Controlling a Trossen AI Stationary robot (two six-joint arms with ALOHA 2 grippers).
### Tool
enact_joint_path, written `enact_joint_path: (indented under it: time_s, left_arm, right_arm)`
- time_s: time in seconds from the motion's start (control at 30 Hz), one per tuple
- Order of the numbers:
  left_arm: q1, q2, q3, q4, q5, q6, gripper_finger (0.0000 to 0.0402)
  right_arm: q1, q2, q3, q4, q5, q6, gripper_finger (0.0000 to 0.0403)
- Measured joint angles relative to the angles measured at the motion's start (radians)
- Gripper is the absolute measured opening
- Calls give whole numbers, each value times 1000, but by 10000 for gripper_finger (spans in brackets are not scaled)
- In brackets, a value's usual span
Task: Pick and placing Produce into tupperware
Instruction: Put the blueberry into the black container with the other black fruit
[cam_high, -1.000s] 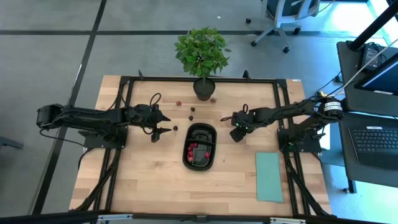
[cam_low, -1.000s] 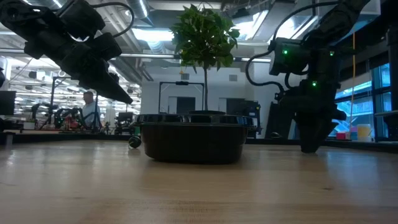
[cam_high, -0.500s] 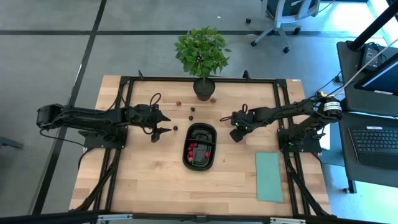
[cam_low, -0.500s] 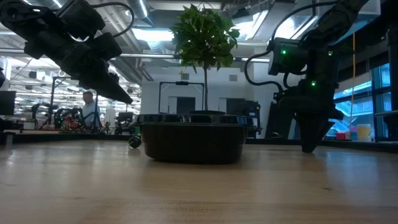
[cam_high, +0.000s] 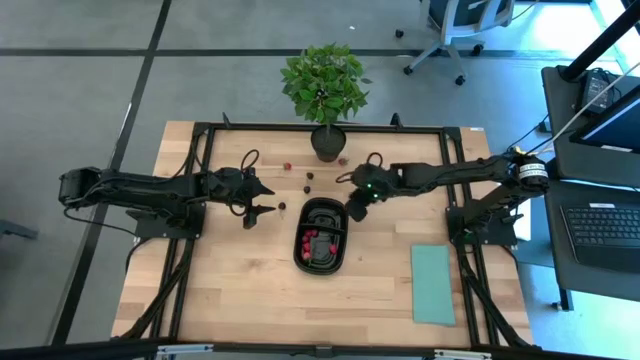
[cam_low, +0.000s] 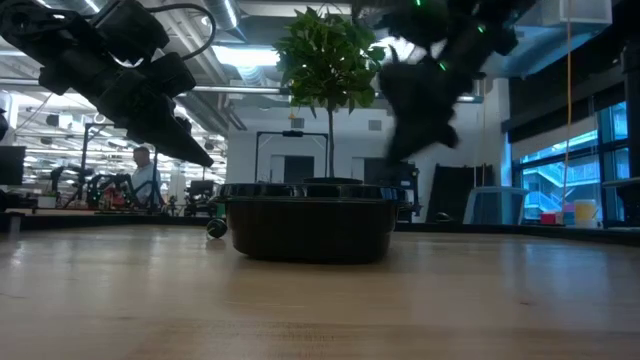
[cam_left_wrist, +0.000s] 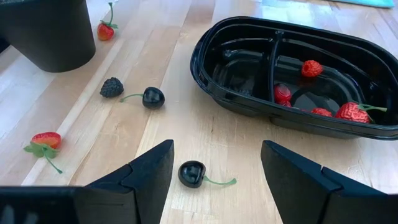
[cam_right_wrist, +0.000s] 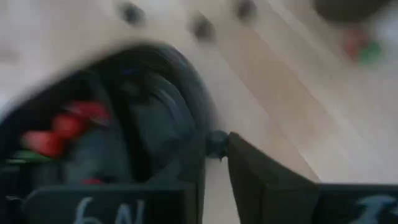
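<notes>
black oval tupperware (cam_left_wrist: 249, 93) holds red produce (cam_left_wrist: 312, 68) (one compartment only).

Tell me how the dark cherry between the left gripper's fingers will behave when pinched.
The cherry looks round and glossy, so it may slip or roll off across the bare table. Its thin stem could snag. It seems tiny against the open left gripper, so probably light.

Both arms: dark, near-black jointed segments with black cables looping off the wrists. Right arm (cam_high: 440, 177) carries a lit green indicator near its wrist and a brass-coloured round fitting at its base. Left gripper (cam_left_wrist: 214, 177) fingers: matte black, angular, wedge-shaped.
</notes>
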Motion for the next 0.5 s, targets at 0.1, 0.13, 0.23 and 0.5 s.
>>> enact_joint_path:
  time_s: [0.1, 0.13, 0.23, 0.5]
  left_arm:
    - [0, 0, 0, 0, 0, 0, 236]
    - [0, 0, 0, 0, 0, 0, 236]
    - [0, 0, 0, 0, 0, 0, 236]
    - [0, 0, 0, 0, 0, 0, 236]
  right_arm:
    - [20, 19, 33, 93, 1, -51, 57]
    - [26, 31, 40, 115, 0, -68, 57]
    - [44, 78, 59, 146, -1, -94, 57]
    - [72, 217, 83, 148, -24, -105, 57]
